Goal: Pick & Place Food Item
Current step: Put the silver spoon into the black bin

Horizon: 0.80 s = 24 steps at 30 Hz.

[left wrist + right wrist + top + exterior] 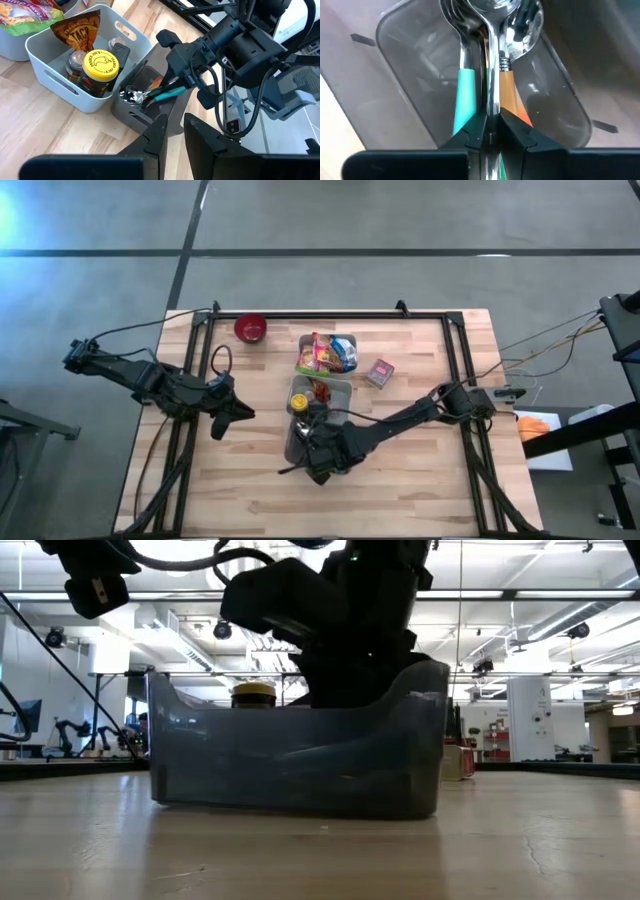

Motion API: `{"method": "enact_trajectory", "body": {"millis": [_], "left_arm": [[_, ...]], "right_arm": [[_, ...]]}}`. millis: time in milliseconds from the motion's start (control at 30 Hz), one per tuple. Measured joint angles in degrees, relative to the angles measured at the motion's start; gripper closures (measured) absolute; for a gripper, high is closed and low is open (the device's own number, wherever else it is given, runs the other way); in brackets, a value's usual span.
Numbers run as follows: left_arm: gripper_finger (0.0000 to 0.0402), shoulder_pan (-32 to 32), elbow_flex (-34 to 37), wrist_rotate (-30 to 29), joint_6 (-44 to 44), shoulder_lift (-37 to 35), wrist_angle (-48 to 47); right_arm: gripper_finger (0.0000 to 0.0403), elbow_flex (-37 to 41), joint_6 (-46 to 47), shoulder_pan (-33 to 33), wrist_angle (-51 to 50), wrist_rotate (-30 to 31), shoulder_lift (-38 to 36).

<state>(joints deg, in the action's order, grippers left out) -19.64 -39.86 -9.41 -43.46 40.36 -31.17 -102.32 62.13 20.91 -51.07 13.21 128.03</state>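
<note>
My right gripper [491, 131] reaches down into a dark translucent bin [297, 442] at the table's middle. It is shut on a silver utensil [492, 75] that lies between a teal-handled [465, 95] and an orange-handled one [509, 95]. Just beyond it, a light grey bin [55, 80] holds a yellow-lidded jar [100, 67] and a snack bag [80, 32], both standing inside. My left gripper [235, 412] waits shut above the table's left side, with nothing in it. My right gripper pinches the silver utensil's handle [492, 114] between its two fingers, coming steeply from above. The utensil slants down from the fingers, its head [131, 95] low in the dark bin. Whether the fingers also touch the teal and orange handles, I cannot tell.
A second bin with colourful snack bags [328, 353] stands toward the far edge. A red bowl [251, 328] sits far left of it, a small box [380, 372] to its right. Bare wood lies along the near edge.
</note>
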Motion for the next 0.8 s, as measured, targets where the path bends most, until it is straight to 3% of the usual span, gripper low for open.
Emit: {"method": "enact_trajectory", "body": {"millis": [500,800], "left_arm": [[0.0335,0.00,0.00,-0.02,0.00,0.00,-0.01],[0.0335,0.00,0.00,-0.01,0.00,0.00,0.00]], "right_arm": [[0.0333,0.75,-2.12,0.08,0.51,-1.94,0.00],[0.0200,0.74,-3.11,-0.46,0.69,-4.96,0.00]]}}
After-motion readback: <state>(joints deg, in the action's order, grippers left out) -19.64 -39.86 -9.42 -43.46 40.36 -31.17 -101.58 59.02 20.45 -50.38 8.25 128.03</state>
